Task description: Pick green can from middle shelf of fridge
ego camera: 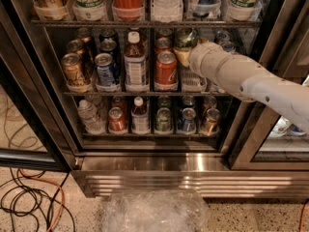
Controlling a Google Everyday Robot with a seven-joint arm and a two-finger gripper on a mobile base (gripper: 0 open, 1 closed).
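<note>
The fridge [193, 164] stands open in the camera view, its shelves full of drinks. The middle shelf [145, 94] carries rows of cans and a bottle. My white arm reaches in from the right. My gripper [186, 51] is at the right part of that shelf and is shut on the green can [185, 36]. It holds the can lifted above the shelf, just under the top shelf. The wrist hides most of the fingers. The slot under the can [193, 80] shows its bare white tray.
A red Coca-Cola can [166, 70] stands just left of the gripper, then a bottle [135, 64], a blue can [104, 70] and a gold can [73, 70]. More cans fill the lower shelf [164, 120]. The dark door frame [256, 110] is at right. Crumpled plastic [154, 210] and cables [29, 202] lie on the floor.
</note>
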